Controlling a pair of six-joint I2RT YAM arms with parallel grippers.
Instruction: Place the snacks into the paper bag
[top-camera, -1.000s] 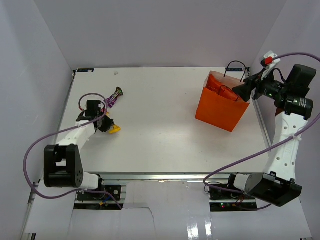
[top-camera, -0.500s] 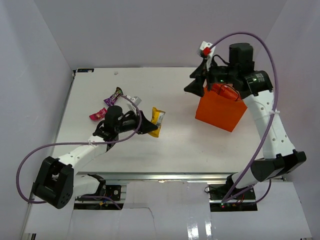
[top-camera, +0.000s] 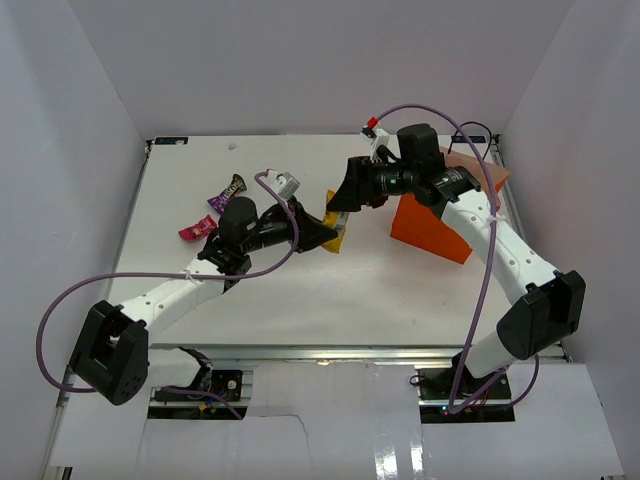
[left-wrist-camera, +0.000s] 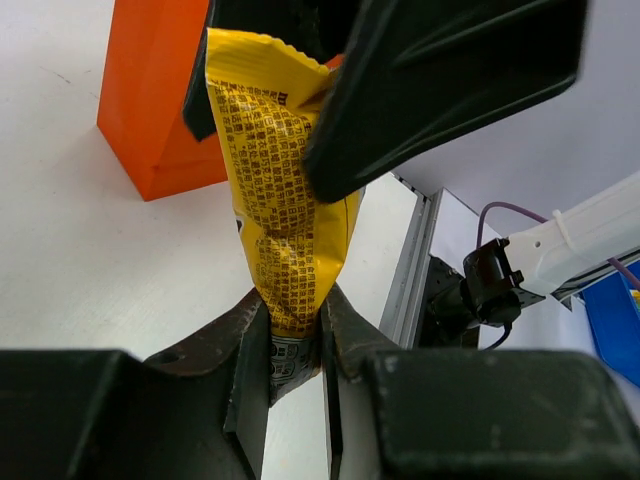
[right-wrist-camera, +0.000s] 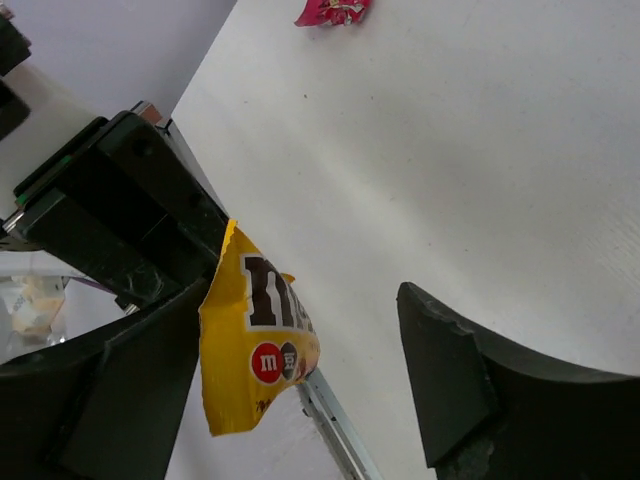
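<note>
My left gripper is shut on the lower end of a yellow packet, holding it up above the middle of the table. My right gripper stands open around the packet's top end, with one finger on each side. Seen from above, the two grippers meet at the packet, left gripper below and right gripper above it. The orange paper bag stands upright just right of them. A purple candy bar and a magenta-pink packet lie at the left.
The bag's orange wall stands behind the packet in the left wrist view. The right arm's forearm crosses over the bag's mouth and hides its inside. The magenta packet shows at the top of the right wrist view. White walls enclose the table.
My left arm lifted the yellow packet and carried it right to the table's middle. My right arm swung left from the bag to the packet and opened its jaws wider.
</note>
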